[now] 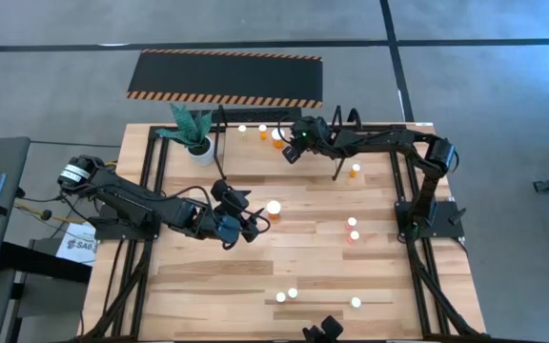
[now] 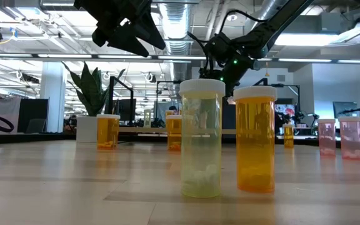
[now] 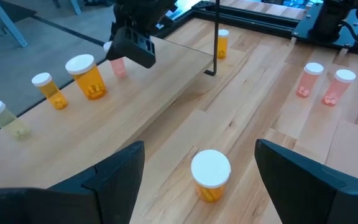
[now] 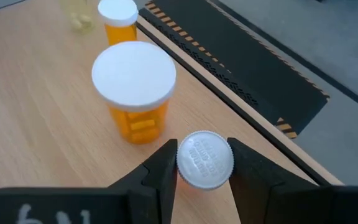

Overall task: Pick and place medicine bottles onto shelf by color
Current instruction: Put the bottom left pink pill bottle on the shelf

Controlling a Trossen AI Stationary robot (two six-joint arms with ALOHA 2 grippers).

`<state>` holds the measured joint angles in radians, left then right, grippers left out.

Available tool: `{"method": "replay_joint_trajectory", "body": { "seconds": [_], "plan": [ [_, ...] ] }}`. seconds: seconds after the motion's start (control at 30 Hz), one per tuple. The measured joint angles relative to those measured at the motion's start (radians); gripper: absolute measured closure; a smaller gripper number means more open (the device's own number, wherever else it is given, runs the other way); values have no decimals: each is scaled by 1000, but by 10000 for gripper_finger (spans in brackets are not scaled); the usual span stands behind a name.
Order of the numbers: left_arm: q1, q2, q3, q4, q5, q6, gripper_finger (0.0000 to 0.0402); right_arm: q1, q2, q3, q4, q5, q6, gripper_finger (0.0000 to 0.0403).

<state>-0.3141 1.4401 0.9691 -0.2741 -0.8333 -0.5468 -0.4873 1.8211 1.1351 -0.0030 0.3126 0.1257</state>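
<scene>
A potted plant (image 1: 192, 129) stands at the upper left of the table (image 1: 208, 286), beside the shelf (image 1: 246, 138), with a hazard-striped mat (image 1: 225, 78) on the floor beyond. The right gripper (image 4: 204, 167), arm stretched across the top of the frame, pinches the white cap of a small bottle (image 4: 204, 160) that stands upright on the shelf, near its mat-side edge. A larger orange bottle (image 4: 135, 90) stands just beside it, also upright. The left gripper (image 3: 197, 171), fingers spread wide, hovers mid-table over another upright orange bottle (image 3: 211, 175). Two pink bottles (image 3: 323, 82) stand well apart from it.
</scene>
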Motion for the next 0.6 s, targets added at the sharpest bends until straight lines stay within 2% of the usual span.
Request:
{"method": "replay_joint_trajectory", "body": {
  "seconds": [0.4, 0.6],
  "plan": [
    [-1, 0, 1, -2, 1, 0, 109, 12, 132, 2, 96, 26, -3, 257],
    [-1, 0, 1, 2, 9, 3, 109, 10, 109, 0, 56, 32, -24, 257]
  ]
}}
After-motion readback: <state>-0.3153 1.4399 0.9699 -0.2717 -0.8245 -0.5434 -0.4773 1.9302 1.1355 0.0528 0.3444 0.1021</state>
